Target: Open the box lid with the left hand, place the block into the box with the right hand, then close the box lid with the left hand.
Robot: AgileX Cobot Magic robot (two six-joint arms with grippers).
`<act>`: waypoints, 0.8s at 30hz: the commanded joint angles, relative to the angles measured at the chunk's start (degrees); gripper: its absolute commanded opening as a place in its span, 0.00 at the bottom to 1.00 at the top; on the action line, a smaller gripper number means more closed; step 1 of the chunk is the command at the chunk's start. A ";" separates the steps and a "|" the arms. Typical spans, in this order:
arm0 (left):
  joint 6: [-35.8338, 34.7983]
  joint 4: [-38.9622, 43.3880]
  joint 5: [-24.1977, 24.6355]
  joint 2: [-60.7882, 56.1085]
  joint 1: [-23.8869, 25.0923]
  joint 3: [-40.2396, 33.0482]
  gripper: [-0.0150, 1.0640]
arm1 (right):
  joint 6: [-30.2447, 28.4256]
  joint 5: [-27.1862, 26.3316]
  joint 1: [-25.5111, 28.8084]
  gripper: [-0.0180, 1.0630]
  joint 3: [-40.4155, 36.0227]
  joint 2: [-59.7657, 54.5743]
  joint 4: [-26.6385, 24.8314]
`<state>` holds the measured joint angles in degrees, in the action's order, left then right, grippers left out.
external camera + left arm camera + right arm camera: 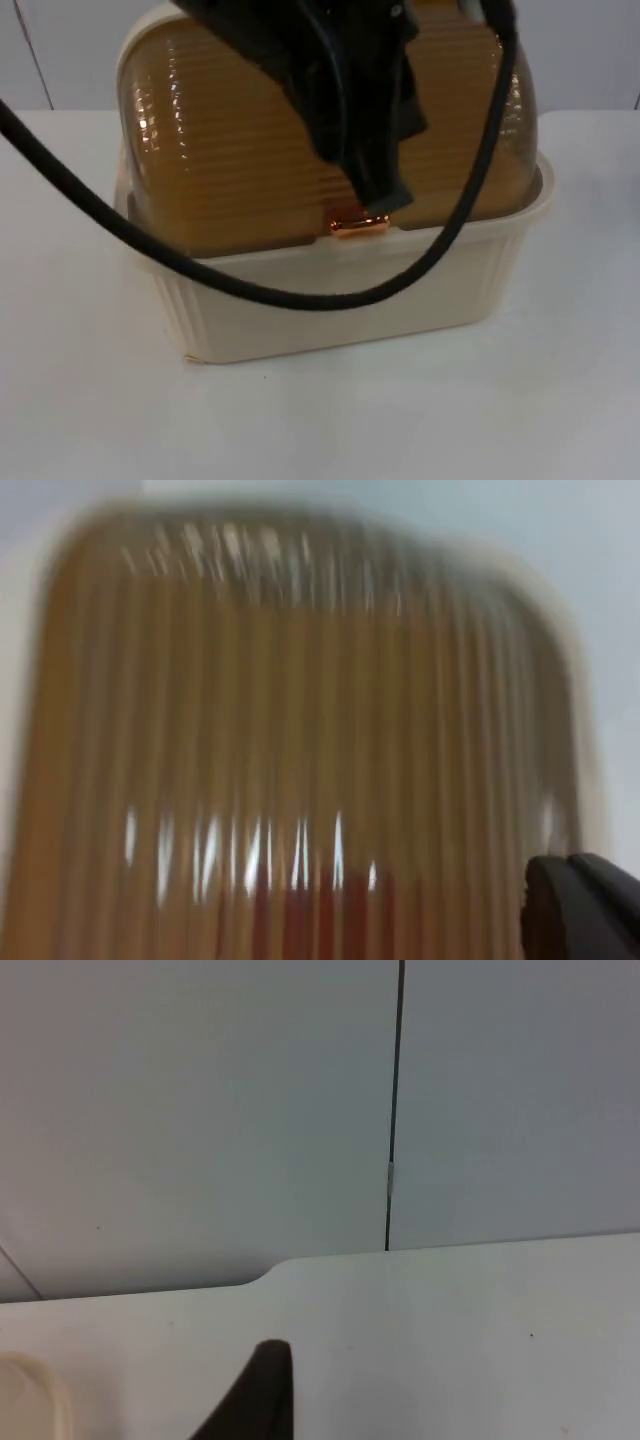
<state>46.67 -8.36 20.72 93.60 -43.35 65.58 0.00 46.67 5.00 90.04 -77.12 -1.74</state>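
A white bench [80, 400] is running to a grey partition wall [200, 1110]. The cream ribbed plastic box [340, 300] with amber domed lid [230, 150] is sitting at centre, lid down. The left gripper [378, 195] is hanging above the copper latch [358, 223], its jaws' state unclear. The right gripper [262, 1400] is waiting over bare bench at three o'clock, jaws likewise unclear.

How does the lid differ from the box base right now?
The lid is amber, see-through and domed with fine horizontal ribs; the base is cream, opaque and straight-walled with vertical flutes at its corners. The lid sits down on the base's rim, and the left gripper is at the lid's front copper latch. Both share one rounded-rectangle footprint.
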 commanded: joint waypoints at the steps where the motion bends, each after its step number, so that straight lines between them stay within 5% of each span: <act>1: -0.34 -3.61 -1.95 -1.28 -0.85 -0.19 0.01 | -0.89 -0.01 -0.21 0.98 -0.40 0.70 0.11; 6: -2.06 -11.44 -6.69 -4.92 -1.39 -0.19 0.01 | -0.89 0.45 -0.21 0.98 -0.40 0.70 0.12; 16: -2.21 -9.23 -9.55 -21.25 3.40 -0.19 0.01 | -0.89 0.45 -0.21 0.98 -0.40 0.70 0.12; 20: -2.21 -10.45 -13.75 -26.32 10.50 -0.19 0.01 | -0.89 0.34 -0.21 0.98 -0.40 0.70 0.12; 24: -5.19 -17.75 -18.71 -29.68 25.92 -0.19 0.01 | -0.89 0.23 -0.21 0.98 -0.40 0.70 0.12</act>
<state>43.98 -21.71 4.37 64.89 -23.67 65.58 0.00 46.95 5.00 90.04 -77.12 -1.74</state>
